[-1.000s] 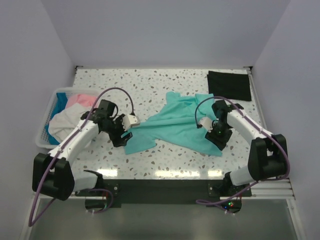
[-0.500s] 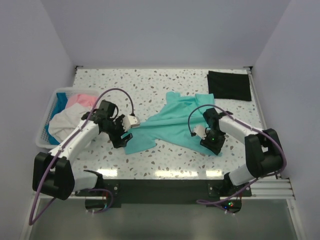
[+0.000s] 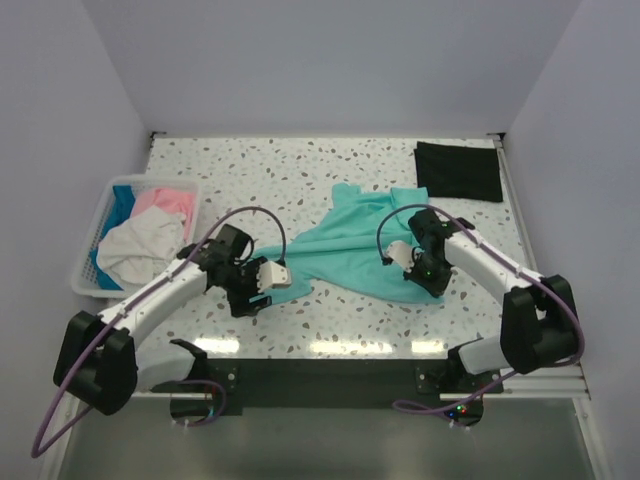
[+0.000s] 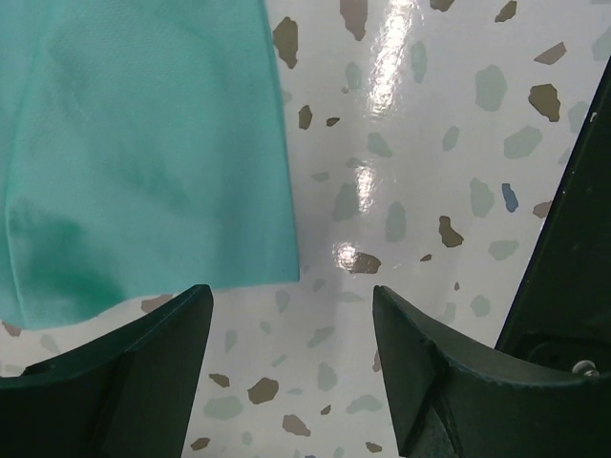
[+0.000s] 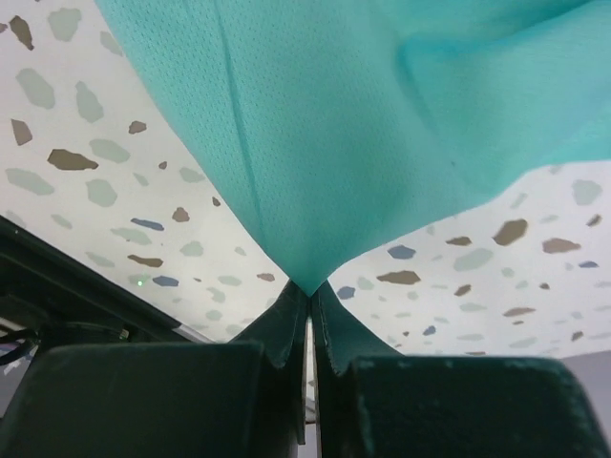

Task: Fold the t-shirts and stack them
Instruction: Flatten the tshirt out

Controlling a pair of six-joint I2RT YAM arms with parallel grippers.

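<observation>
Teal-green t-shirt [image 3: 350, 250] spread mid-table, near right corner now pinched by right gripper [image 5: 310, 291], jaws just snapped together on it. Left gripper [image 4: 291, 291], shifted right, spread apart over near left hem. Flattening pull likely next.

Overhead view; both wrist cameras near teal-green t-shirt [image 3: 345, 250]

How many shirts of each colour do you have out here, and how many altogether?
teal-green t-shirt, spread on the table: 1
black t-shirt, far right corner: 1
pink t-shirt, in the basket: 1
white t-shirt, in the basket: 1
bright blue t-shirt, in the basket: 1
Total: 5
</observation>
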